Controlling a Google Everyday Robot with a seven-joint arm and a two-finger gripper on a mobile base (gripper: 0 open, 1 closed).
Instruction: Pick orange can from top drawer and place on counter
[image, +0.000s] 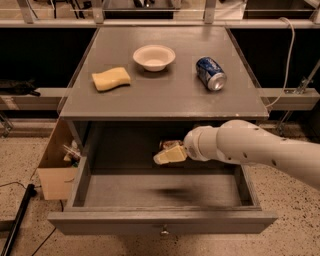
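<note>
Cardboard box (54, 172): on the floor, left of the cabinet; not part of the job.
Sponge (111, 79): left part of the desk (165, 102).
Bowl (154, 57): far centre of the desk.
Top drawer (125, 223): pulled fully out; near floor area bare.
Pincer (169, 155): inside the drawer, far centre, pointing left, low over the floor.
Pincer state: cannot tell whether open or closed.
Orange can (169, 144): at the far wall of the drawer, just behind the pincer and mostly hidden by it; contact cannot be confirmed.
Blue can (210, 73): on its side, right part of the desk; do not pick.
Arm (250, 147): enters from the right.
Step in hand: probably the reach and grasp.
Next move: secure the can, lift clear of the drawer opening, carry to free desk surface.
</note>
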